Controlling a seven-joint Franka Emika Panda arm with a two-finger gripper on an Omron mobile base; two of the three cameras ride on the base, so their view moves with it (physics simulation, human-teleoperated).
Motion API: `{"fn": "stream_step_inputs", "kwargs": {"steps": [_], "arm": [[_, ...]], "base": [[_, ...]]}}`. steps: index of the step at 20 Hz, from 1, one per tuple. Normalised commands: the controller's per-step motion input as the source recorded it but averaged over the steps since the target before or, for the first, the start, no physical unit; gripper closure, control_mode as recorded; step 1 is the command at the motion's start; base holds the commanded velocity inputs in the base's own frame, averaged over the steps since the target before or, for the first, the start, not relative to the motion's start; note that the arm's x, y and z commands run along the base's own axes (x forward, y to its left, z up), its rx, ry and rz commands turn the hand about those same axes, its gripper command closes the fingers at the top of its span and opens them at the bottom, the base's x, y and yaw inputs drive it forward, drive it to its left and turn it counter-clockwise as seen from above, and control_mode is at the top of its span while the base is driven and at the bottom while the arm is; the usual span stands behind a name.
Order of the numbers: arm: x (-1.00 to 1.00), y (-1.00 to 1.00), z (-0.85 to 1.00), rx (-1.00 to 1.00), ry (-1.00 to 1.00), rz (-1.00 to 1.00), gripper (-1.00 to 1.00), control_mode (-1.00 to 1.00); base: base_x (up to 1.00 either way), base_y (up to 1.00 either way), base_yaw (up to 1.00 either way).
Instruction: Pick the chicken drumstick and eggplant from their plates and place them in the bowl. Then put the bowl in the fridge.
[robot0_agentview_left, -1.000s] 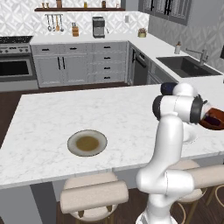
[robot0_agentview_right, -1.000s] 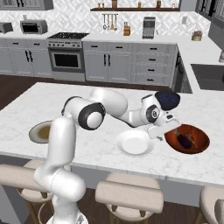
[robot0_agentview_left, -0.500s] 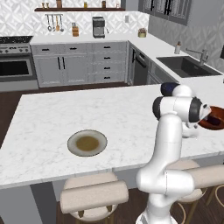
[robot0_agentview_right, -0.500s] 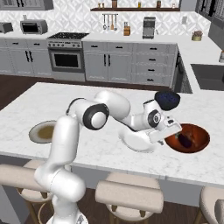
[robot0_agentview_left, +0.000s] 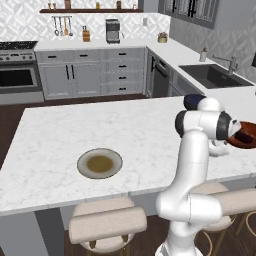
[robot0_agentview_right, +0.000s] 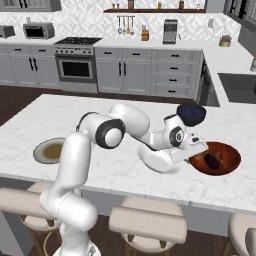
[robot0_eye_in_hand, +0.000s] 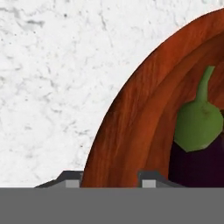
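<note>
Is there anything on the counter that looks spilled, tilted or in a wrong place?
Yes, the white plate is tilted under the gripper. The bowl sits flat on the counter with the eggplant inside it, the grey-green plate lies flat with nothing on it, and the gripper is at the bowl's rim. No spill shows.

Your setting: home kitchen. Evidence: marble island (robot0_agentview_left: 75, 125), oven range (robot0_agentview_right: 76, 65), sink (robot0_agentview_left: 212, 75), grey cabinets (robot0_agentview_right: 150, 75), coffee maker (robot0_agentview_left: 113, 31), bar stools (robot0_agentview_right: 147, 225).
</note>
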Motion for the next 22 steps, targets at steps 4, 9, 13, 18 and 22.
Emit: {"fn": "stream_step_inputs", "kwargs": {"steps": [4, 9, 13, 18, 22], "arm": [[-0.04, -0.11, 0.00, 0.00, -0.09, 0.00, 1.00, -1.00], [-0.14, -0.04, 0.08, 0.00, -0.15, 0.00, 1.00, -1.00], [-0.53, 0.40, 0.79, 0.00, -0.24, 0.05, 1.00, -1.00], [-0.43, 0.92, 1.00, -0.06, -0.16, 0.15, 1.00, -1.00], [-0.78, 1.00, 0.77, -0.08, -0.14, 0.23, 1.00, -1.00]], "base": [[0.00, 0.00, 0.00], [0.00, 0.00, 0.00], [0.00, 0.00, 0.00], [0.00, 0.00, 0.00], [0.00, 0.00, 0.00]]}}
